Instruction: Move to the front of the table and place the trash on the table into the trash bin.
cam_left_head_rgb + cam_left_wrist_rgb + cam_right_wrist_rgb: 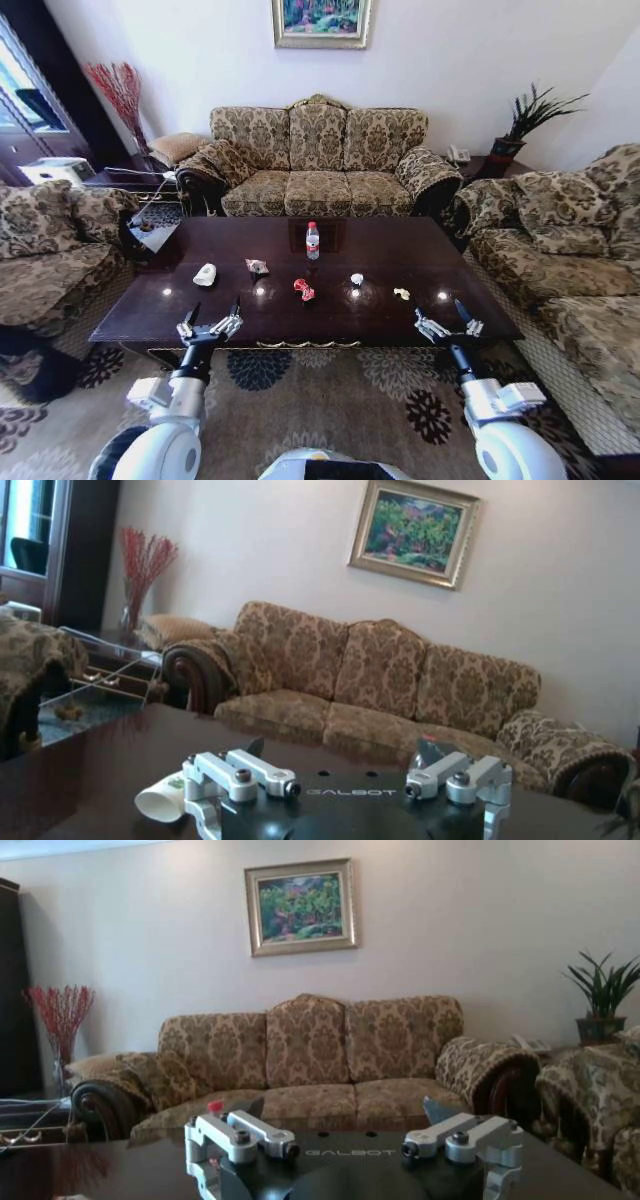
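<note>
The dark glossy table (330, 320) stands right in front of me. Trash lies across it: a clear bottle (312, 240) with a red label, a small packet (257, 266), a whitish lump (205, 274), a red wrapper (303, 290), white crumpled paper (357, 279) and a yellowish scrap (402, 294). My left gripper (212, 318) hovers open over the near left edge, with the whitish lump (165, 799) just beyond it. My right gripper (447, 317) is open over the near right edge. The bottle's red cap (214, 1106) peeks past the right gripper (350, 1136). The trash bin is out of view.
Patterned sofas surround the table: one behind it (318, 165), one at the left (50, 250), one at the right (570, 250). A glass side table (155, 235) sits by the far left corner. A potted plant (520, 125) stands at the back right. Flowered carpet (330, 390) lies below me.
</note>
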### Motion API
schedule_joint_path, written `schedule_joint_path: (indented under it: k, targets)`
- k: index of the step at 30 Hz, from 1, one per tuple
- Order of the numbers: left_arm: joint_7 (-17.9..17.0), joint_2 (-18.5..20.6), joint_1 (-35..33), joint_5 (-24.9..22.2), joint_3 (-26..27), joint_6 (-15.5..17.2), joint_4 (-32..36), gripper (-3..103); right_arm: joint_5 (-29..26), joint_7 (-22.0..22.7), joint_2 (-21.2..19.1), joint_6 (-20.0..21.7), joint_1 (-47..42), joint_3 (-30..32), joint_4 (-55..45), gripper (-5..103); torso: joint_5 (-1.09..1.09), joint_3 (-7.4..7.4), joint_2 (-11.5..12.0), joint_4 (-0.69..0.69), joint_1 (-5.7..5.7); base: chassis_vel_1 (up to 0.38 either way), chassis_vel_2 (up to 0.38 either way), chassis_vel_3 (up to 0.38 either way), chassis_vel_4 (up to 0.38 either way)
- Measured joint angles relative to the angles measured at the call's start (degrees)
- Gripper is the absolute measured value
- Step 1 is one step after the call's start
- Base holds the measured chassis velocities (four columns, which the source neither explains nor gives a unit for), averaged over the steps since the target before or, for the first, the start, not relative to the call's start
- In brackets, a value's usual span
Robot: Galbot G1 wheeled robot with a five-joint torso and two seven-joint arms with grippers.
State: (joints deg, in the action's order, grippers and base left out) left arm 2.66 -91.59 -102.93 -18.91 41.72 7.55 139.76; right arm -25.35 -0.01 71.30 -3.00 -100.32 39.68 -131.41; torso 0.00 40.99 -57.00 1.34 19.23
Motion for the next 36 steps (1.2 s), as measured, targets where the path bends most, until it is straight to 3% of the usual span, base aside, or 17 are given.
schedule_joint_path:
  k: [21,36]
  targets:
    - [0.0,-0.3,-0.5,-0.2,0.2,0.1,0.0,100,0.8,-1.0,0.1,-2.6,-0.1,-0.7,2.1,100,0.0,-0.04,0.0,-0.01,-0.08,0.181,-0.184,-0.193,0.189]
    - [-0.8,-0.6,-0.8,-0.2,1.4,0.0,-2.4,100,2.1,-2.1,0.5,-3.8,-0.1,-0.4,4.9,100,0.01,-0.01,0.0,-0.01,-0.02,-0.006,0.005,0.002,-0.004]
